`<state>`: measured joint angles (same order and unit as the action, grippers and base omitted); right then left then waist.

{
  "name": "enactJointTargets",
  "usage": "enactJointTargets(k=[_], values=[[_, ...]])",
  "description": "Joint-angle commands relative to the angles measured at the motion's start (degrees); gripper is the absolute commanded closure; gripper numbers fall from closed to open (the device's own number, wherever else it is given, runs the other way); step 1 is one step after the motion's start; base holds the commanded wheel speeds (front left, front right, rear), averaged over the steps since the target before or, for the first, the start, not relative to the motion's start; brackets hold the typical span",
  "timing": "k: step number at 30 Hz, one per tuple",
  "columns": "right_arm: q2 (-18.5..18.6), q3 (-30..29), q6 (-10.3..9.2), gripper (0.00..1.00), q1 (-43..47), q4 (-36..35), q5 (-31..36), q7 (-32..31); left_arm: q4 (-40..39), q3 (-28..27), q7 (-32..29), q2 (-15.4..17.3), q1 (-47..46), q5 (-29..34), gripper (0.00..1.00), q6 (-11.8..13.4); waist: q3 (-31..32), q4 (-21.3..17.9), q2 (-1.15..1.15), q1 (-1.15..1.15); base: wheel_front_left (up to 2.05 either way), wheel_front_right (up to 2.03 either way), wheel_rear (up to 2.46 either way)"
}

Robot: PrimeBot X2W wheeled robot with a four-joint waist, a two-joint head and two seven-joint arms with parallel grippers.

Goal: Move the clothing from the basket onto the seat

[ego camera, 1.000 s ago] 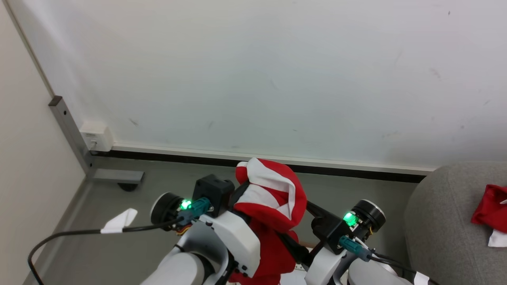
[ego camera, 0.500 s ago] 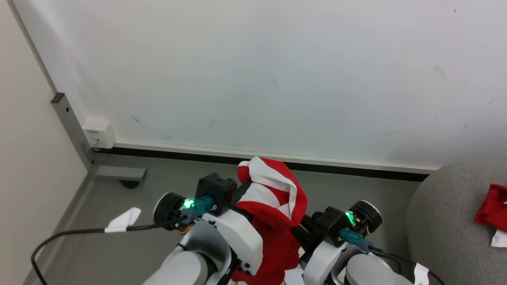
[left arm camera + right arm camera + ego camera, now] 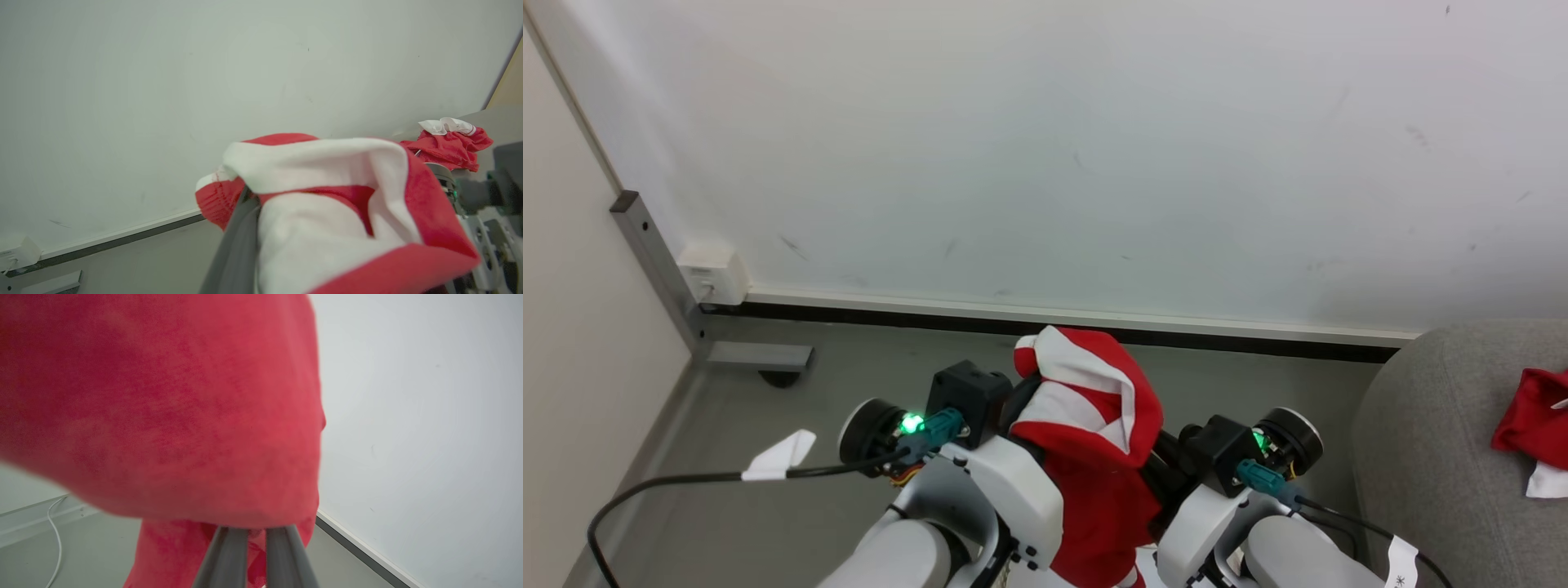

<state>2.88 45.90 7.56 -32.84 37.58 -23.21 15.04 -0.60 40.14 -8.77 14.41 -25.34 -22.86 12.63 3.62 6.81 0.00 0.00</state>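
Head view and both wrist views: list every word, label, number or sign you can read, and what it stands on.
No text is readable.
Right cable tag: a small dark mark, too small to read.
Left cable tag: looks blank.
Clothing: red and white, no print visible.

The grey floor [image 3: 849, 384] carries the seat [image 3: 1429, 441] at the right; a crumpled piece of clothing [image 3: 1531, 416] lies on its cushion. A metal foot [image 3: 760, 357] rests on the floor near the left wall, and a white cable [image 3: 53, 535] trails across it.
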Motion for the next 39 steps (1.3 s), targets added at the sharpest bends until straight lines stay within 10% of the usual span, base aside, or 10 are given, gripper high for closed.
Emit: enactJointTargets(k=[1,19,39], values=[[0.0,-0.4,-0.15,1.0,-0.4,0.3,-0.2,0.2,0.1,0.0,0.5,0.4,-0.3,-0.1,0.0,0.0,0.0,-0.1,0.0,0.0,0.0,0.0,0.0],[0.0,-4.1,-0.15,1.0,-1.5,1.0,1.8,0.2,-0.1,0.1,0.7,1.3,0.6,-0.5,0.0,1.0,-0.9,-4.1,0.0,0.0,0.0,0.0,0.0],[1.9,-18.9,-0.15,1.0,-1.1,-4.0,8.9,0.2,-0.6,0.3,2.0,1.4,1.0,-1.1,0.0,1.7,-5.8,-27.0,0.0,0.0,0.0,0.0,0.0]])
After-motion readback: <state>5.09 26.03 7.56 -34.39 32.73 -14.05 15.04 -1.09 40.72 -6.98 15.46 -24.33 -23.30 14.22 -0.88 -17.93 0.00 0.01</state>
